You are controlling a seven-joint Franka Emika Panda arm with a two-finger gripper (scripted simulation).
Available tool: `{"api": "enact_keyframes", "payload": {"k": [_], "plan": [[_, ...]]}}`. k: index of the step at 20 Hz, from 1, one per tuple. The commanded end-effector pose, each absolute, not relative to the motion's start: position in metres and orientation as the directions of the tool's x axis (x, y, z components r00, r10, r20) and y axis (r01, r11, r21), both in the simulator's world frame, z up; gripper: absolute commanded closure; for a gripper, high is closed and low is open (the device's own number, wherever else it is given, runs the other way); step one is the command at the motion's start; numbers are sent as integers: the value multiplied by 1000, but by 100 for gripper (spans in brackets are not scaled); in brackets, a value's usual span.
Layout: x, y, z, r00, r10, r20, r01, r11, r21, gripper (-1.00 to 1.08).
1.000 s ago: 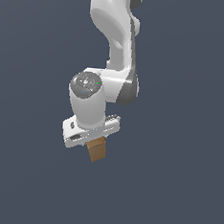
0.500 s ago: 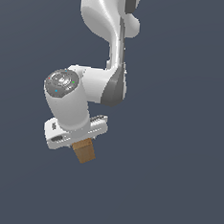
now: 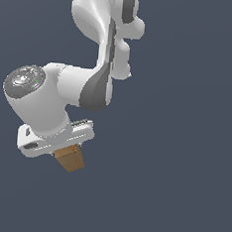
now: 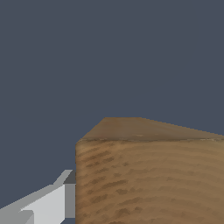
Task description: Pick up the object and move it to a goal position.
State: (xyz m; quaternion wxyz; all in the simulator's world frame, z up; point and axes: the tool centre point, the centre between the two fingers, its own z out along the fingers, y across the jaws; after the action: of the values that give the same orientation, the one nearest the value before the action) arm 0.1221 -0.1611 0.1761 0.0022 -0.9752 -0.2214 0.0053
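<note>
The object, a small tan-brown wooden block [image 3: 70, 158], hangs below the white gripper [image 3: 67, 152] in the exterior view, held up in the air against the plain dark background. The gripper is shut on the block, whose upper part is hidden in the hand. In the wrist view the block [image 4: 148, 175] fills much of the picture, its wood grain plain to see, and one grey-white finger [image 4: 48, 201] presses against its side. The other finger is out of that picture.
The white arm [image 3: 101, 47] rises from the hand toward the top of the exterior view. Around it there is only a flat dark blue-grey background, with no table, container or marker in sight.
The hand, still holding the block, has moved toward the exterior view's left and a little lower. The wrist has tilted so its round end cap leans toward the left.
</note>
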Motion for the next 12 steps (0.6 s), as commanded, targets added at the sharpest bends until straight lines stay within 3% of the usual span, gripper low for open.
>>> {"api": "enact_keyframes", "payload": {"k": [1,12], "plan": [[129,-170,187,901,433,0,433,-901,0,108],[136,-186,193,901,433,0,433,-901,0,108]]}}
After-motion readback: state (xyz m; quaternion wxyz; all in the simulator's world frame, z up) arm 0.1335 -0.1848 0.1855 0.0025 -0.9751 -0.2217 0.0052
